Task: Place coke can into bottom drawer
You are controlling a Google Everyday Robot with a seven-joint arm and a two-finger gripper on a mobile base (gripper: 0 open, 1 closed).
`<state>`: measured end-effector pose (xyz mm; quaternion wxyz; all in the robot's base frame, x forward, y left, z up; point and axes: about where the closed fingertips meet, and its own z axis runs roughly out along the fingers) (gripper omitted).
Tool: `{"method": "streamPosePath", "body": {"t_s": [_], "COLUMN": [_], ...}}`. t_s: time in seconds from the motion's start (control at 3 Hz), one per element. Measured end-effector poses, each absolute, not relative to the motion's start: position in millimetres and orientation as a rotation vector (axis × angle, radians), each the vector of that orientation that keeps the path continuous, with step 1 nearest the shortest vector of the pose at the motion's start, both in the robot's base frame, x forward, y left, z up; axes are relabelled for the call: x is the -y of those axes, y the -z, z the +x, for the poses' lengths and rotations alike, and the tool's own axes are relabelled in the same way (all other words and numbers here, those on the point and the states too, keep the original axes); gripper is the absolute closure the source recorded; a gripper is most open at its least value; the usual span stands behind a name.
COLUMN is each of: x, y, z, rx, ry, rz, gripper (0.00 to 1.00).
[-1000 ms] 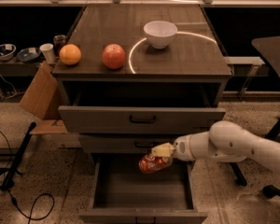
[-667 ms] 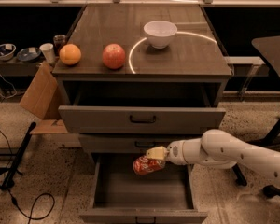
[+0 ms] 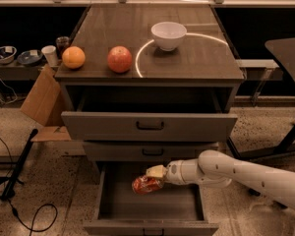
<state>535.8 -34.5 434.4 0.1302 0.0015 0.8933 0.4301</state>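
Note:
My gripper [image 3: 151,178] reaches in from the right on a white arm and is shut on the coke can [image 3: 145,185], a red can held on its side. The can hangs above the dark inside of the bottom drawer [image 3: 108,200], which is pulled out, toward its back middle. The can is off the drawer floor. The drawer's front panel with its small dark handle [image 3: 151,231] is at the bottom edge of the view.
The top drawer [image 3: 149,126] is pulled partly out above; the middle drawer [image 3: 151,152] is shut. On the cabinet top stand a white bowl [image 3: 168,35], a red apple [image 3: 119,59] and an orange [image 3: 73,57]. A cardboard box [image 3: 43,98] and cables lie left.
The gripper with the can has moved down and slightly left over the open bottom drawer.

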Motion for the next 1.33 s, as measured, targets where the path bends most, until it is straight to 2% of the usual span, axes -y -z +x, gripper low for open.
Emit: {"method": "streamPosePath", "body": {"t_s": [0.67,1.33], "x": [21,33], "y": [-413,-329], "z": [551,594], "rx": [-2.574,-2.574], "ry": [-1.209,-1.147], "rz": [0.046,0.301], "gripper": [1.00,1.00]}}
